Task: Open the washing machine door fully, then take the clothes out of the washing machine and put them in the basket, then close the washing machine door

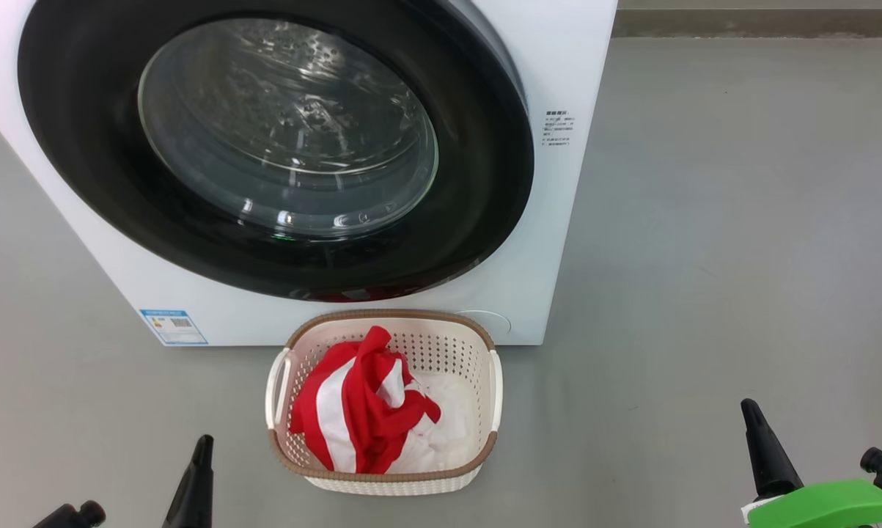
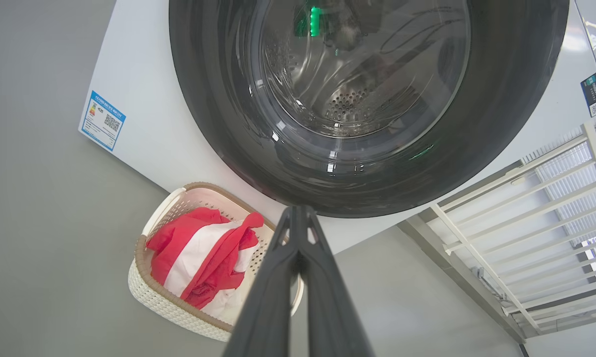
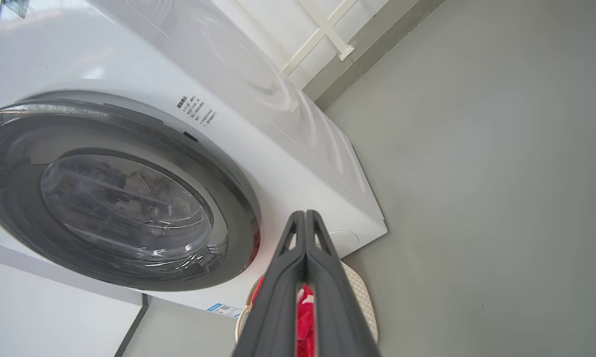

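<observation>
The washing machine door [image 1: 276,139] sits closed against the washing machine [image 1: 558,220], its glass bowl facing the near side. Just in front stands the basket [image 1: 441,345], upright on the floor [image 1: 704,257], handles to the left and right; I cannot tell its long axis. The clothes [image 1: 360,411] are heaped inside, mostly left, stripes running near to far. The left gripper [image 2: 298,210] and the right gripper [image 3: 305,214] are clenched on nothing.

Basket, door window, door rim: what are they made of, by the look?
The basket looks like moulded plastic, matte cream: regular perforations, woven-look brown rim. The door window seems glass, possibly clear plastic: transparent, sharp highlights. The door rim: glossy black, probably plastic, mirror-like reflections.
</observation>
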You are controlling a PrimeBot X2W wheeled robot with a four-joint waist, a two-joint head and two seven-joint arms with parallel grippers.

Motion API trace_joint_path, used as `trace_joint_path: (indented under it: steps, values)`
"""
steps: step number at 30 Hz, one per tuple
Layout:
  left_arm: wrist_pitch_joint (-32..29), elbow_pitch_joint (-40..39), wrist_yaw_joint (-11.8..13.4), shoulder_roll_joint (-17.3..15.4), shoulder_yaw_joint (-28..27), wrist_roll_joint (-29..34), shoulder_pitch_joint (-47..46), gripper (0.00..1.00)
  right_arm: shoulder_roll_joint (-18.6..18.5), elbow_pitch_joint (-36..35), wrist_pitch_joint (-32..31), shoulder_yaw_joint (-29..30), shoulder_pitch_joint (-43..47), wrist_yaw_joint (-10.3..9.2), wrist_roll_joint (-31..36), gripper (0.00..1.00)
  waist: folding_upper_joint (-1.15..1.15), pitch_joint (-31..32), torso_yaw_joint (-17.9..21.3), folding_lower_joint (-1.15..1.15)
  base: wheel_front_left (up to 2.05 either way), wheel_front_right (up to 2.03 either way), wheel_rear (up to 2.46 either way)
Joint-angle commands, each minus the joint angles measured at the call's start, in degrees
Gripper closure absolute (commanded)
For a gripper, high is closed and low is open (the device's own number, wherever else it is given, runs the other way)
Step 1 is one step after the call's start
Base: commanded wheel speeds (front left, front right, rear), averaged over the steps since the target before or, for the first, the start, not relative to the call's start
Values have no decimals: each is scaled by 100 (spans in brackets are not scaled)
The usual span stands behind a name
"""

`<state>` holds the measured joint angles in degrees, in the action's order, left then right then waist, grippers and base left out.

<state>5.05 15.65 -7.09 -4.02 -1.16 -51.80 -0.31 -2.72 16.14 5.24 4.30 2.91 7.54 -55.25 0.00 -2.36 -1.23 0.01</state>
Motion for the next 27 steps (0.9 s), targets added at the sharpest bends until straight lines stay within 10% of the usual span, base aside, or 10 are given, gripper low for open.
trace_joint_path:
  steps: [1,27]
  values:
    - [-51,-139,-19,-41,-148,-193,-236,100,-68,-160,-47,-25,-299,-2,-207,100,0,7,4,-1,0,0,0]
    - [-492,-149,-28,14,-297,-1761,-377,100,-64,-182,-486,54,-545,-3,-1640,100,0,93,52,-1,0,0,0]
